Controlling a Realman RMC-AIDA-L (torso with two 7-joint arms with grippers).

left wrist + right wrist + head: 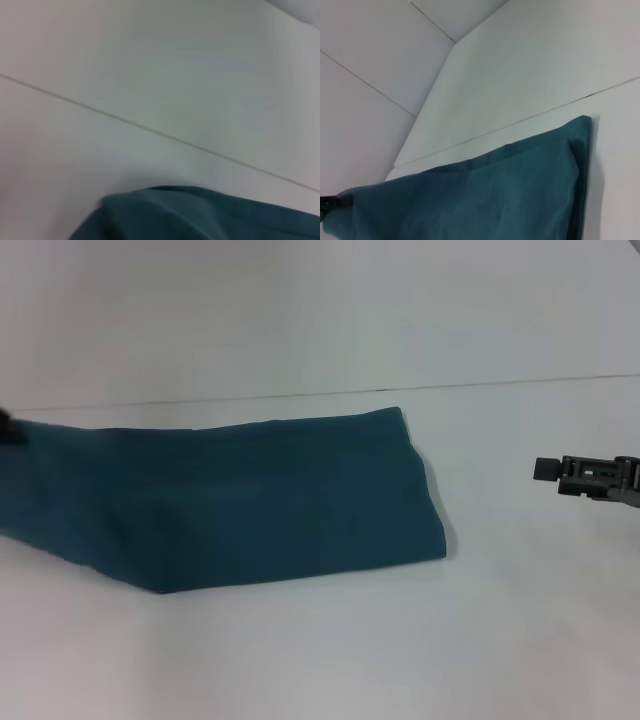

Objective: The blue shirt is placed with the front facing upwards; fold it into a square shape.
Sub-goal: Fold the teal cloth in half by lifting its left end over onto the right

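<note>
Basically the white table (pixel 300 660) fills the view, bare surface all round. The blue shirt (pixel 250 505) lies across its middle and left as a long folded band, plain side up, no lettering showing, so it looks already folded lengthwise; judging from that, the crosswise fold to make a square is what's left. Its left end rises toward the edge of the head view, where a dark bit of the left gripper (pixel 8 425) sits at the cloth's corner, clenched on it, probably to carry that end over. The shirt's right end is a neat straight edge lying flat, with open table beyond it. The right gripper (pixel 545 469) hovers well apart from that edge, off to the right, touching nothing; its fingers' state can't be told. Plenty of room in front and right for a fold.
</note>
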